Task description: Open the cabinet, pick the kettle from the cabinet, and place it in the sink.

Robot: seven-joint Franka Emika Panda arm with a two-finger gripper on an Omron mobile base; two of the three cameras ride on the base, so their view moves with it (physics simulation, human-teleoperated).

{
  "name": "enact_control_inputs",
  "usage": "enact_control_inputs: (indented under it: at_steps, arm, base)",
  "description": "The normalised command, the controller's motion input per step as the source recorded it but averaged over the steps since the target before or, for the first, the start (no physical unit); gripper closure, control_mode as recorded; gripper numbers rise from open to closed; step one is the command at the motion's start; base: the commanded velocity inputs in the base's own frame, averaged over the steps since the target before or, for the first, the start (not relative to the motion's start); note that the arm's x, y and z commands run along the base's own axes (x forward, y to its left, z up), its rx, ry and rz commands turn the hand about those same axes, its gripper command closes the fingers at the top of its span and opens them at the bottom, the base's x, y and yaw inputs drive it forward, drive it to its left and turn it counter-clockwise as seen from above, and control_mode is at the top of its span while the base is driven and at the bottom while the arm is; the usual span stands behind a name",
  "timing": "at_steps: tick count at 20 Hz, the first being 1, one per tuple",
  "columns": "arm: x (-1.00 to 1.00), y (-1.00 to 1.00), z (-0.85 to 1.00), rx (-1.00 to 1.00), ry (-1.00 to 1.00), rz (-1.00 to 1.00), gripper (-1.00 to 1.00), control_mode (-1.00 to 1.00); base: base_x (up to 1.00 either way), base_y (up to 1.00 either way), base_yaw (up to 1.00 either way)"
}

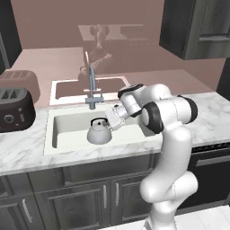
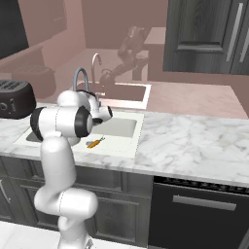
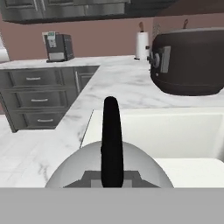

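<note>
White arm segments are seen rising from the lower right of the left base view, bent at the elbow and reaching left and down toward the sink (image 1: 67,117). The gripper (image 1: 108,124) is pressed together on the black handle (image 3: 112,144) of the kettle (image 1: 99,131), which is held above the basin at centre frame, below the faucet (image 1: 92,90). A dark toaster (image 1: 15,109) is seen at the left edge on the marble counter (image 1: 27,150)
</note>
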Motion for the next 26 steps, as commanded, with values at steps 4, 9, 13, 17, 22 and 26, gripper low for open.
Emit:
enact_control_inputs:
  at_steps: [4, 9, 13, 17, 22, 26]
  arm:
    - [0.12, 0.09, -0.19, 0.00, 0.04, 0.06, 1.00, -1.00]
    - [0.10, 0.10, -0.16, 0.00, 0.01, 0.06, 1.00, -1.00]
    - [0.11, 0.13, -0.14, 0.00, 0.00, 0.05, 1.00, -1.00]
    - [0.20, 0.09, -0.06, 0.00, 0.00, 0.02, 1.00, -1.00]
    - [0.22, 0.02, 0.00, 0.00, 0.00, 0.00, 1.00, -1.00]
    - [0.11, 0.05, -0.01, 0.00, -0.02, 0.00, 1.00, -1.00]
  base:
    - [0.00, 0.00, 0.00]
    - [0.00, 0.00, 0.00]
    - [0.00, 0.00, 0.00]
    - [0.00, 0.00, 0.00]
    - [0.00, 0.00, 0.00]
    - [0.00, 0.00, 0.00]
